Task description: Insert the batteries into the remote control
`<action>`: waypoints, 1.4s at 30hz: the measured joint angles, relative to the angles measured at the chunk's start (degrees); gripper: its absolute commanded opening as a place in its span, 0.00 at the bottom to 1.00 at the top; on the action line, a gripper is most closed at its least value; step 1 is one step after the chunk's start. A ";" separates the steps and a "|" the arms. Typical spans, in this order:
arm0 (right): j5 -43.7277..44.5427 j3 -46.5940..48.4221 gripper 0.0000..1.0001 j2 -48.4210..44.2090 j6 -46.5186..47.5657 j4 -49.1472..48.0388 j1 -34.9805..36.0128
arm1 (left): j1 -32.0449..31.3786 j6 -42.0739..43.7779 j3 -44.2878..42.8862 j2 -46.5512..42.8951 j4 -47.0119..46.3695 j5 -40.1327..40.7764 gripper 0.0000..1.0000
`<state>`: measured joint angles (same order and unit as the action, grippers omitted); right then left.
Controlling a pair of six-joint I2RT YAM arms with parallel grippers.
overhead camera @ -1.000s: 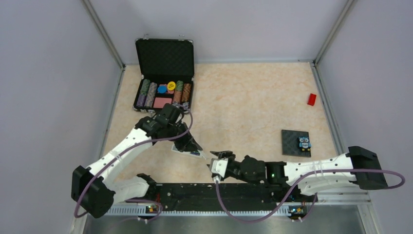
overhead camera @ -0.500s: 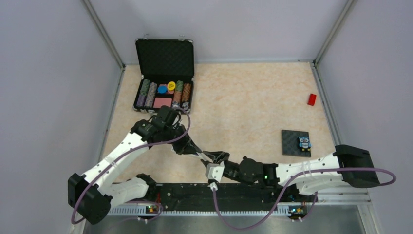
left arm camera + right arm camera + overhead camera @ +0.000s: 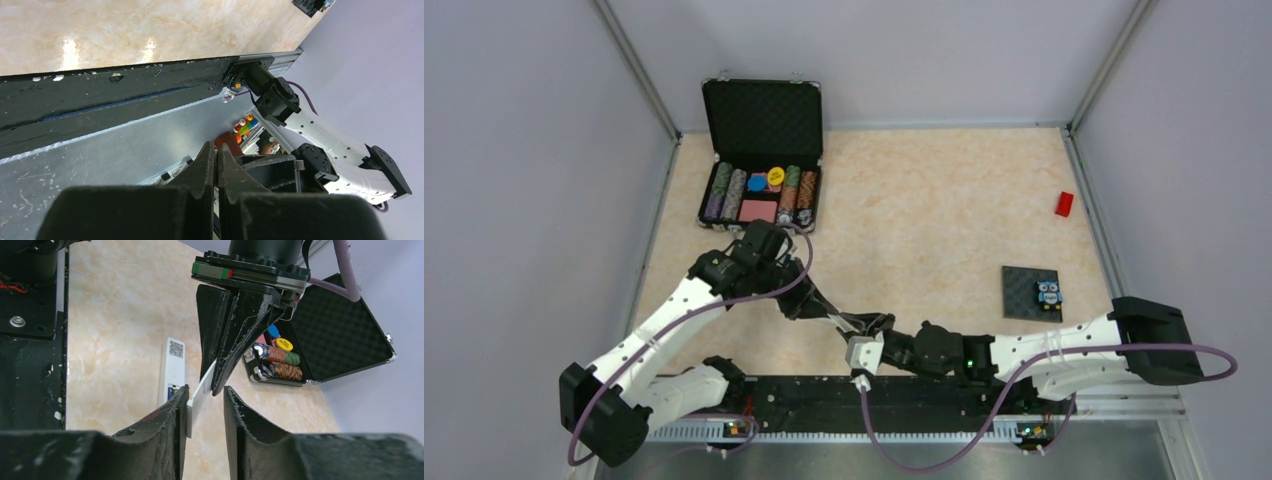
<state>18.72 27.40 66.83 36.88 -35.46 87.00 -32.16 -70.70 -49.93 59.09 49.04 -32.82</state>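
The white remote control [image 3: 172, 365] lies flat on the table, seen in the right wrist view. A small blue-green patch [image 3: 171, 390] shows at its near end, and I cannot make out the batteries as such. My left gripper [image 3: 217, 388] is shut on a thin white cover plate [image 3: 199, 399] and holds it slanted above the table. The plate's free end reaches between the fingers of my right gripper [image 3: 206, 388]. It rests against the left finger, with a gap to the right one. In the top view the left gripper [image 3: 842, 322] and right gripper [image 3: 872, 325] meet near the front rail.
An open black case of poker chips [image 3: 762, 160] stands at the back left. A small red block [image 3: 1064, 203] lies at the far right. A dark square plate with an owl figure [image 3: 1031, 292] sits right of centre. The black rail [image 3: 844, 395] runs along the near edge.
The left gripper has carried the cover plate from the remote towards the right gripper. The right gripper moved left to meet it and narrowed its jaws around the plate's end.
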 measured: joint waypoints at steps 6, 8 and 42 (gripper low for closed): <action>-0.55 0.00 0.08 0.00 -0.46 1.05 0.00 | 0.00 -0.81 0.02 -0.13 -0.74 0.00 0.00; -0.24 0.00 0.02 0.00 -0.55 1.18 0.00 | 0.00 -1.07 0.17 -0.17 -0.90 0.11 0.04; -10.49 10.29 0.00 10.82 -98.84 18.71 -18.40 | 20.81 26.58 10.82 -8.41 -6.25 33.75 0.70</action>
<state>8.23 37.69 77.65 -61.95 -16.75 68.60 -11.35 -44.12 -39.11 50.68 42.78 0.93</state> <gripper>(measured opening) 0.015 0.695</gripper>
